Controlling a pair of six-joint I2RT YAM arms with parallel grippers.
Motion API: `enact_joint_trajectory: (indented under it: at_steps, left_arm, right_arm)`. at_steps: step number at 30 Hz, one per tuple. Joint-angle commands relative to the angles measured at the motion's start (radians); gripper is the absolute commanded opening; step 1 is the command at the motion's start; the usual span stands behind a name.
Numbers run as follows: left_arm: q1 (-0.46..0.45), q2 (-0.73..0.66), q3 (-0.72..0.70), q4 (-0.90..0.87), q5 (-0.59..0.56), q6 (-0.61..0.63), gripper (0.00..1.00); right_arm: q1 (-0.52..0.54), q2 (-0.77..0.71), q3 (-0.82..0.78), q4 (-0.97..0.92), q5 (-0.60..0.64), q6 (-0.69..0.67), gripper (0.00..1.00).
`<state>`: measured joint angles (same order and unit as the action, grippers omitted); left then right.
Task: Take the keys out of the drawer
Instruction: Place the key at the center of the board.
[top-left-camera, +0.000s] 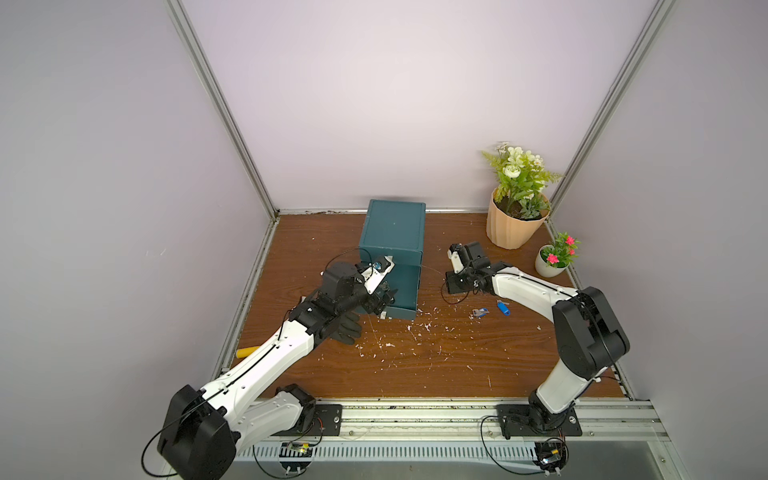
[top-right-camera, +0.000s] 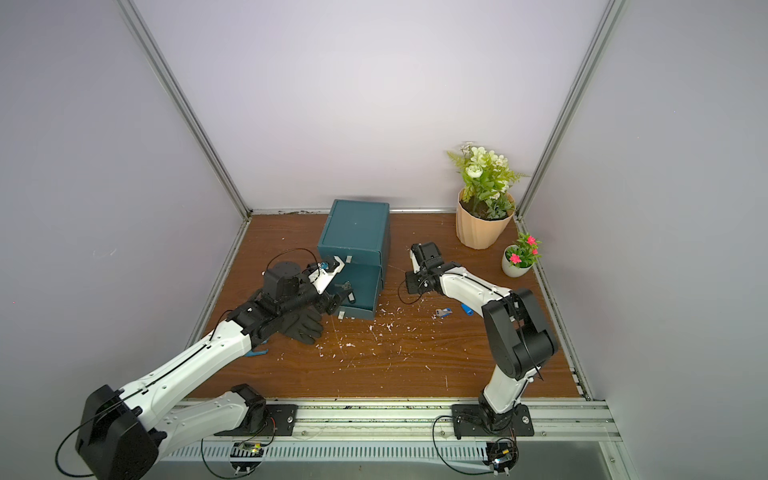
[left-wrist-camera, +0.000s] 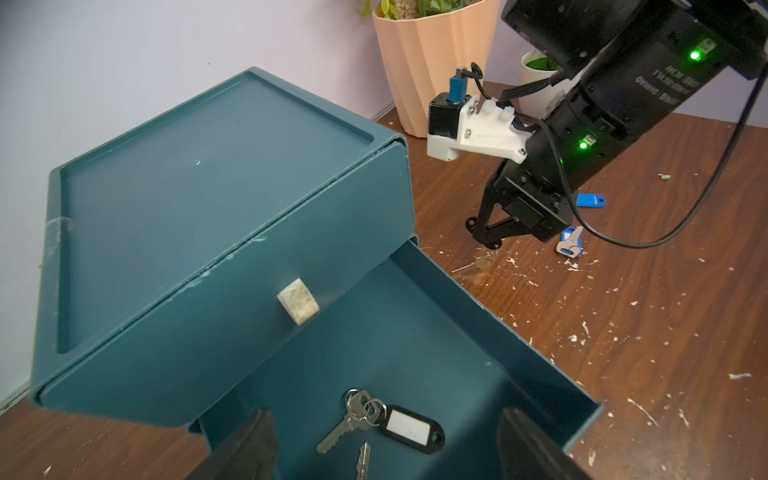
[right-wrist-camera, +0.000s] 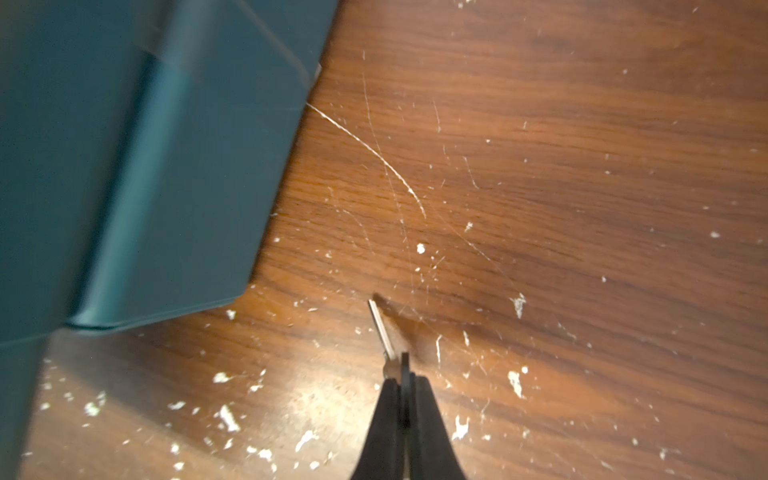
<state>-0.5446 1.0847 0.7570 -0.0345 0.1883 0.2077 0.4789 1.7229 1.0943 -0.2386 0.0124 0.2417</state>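
Drawer (left-wrist-camera: 415, 345) contents are clear in the left wrist view alone: two keys (left-wrist-camera: 349, 424) and one black tag (left-wrist-camera: 411, 428) lie on its floor, with the left gripper (left-wrist-camera: 386, 419) spread wide over them, grasping nothing. Right wrist view alone shows the right gripper (right-wrist-camera: 405, 380) clenched on a black tag with a single key (right-wrist-camera: 381, 330) hanging from it, blade pointing at the surface (right-wrist-camera: 582, 166) beside the cabinet (right-wrist-camera: 124, 166). Both top views add two blue tags (top-left-camera: 503, 307) lying on the surface near the right arm (top-left-camera: 523, 286), and two plant pots (top-left-camera: 513, 226).
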Motion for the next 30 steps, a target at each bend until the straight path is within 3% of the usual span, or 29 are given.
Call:
enact_joint_trajectory:
  at_steps: [1, 6, 18, 25, 30]
  left_arm:
    - [-0.006, 0.012, 0.046, -0.023, -0.095, -0.048, 0.86]
    - [-0.006, 0.016, 0.050, -0.008, -0.113, -0.104, 0.86]
    - [-0.005, -0.081, -0.018, 0.033, -0.192, -0.231, 0.86]
    - [0.013, -0.135, -0.027, 0.006, -0.257, -0.331, 0.88]
    - [0.049, -0.181, -0.037, -0.026, -0.254, -0.300, 0.88]
  right_arm:
    - [-0.007, -0.009, 0.039, -0.015, -0.028, -0.029, 0.17]
    - [-0.011, -0.001, 0.093, -0.071, -0.053, -0.052, 0.31]
    - [0.010, -0.161, 0.245, -0.256, -0.038, -0.070, 0.32]
    - [0.147, -0.172, 0.419, -0.352, -0.026, -0.084, 0.33]
    - [0.300, -0.130, 0.495, -0.363, -0.040, -0.087, 0.37]
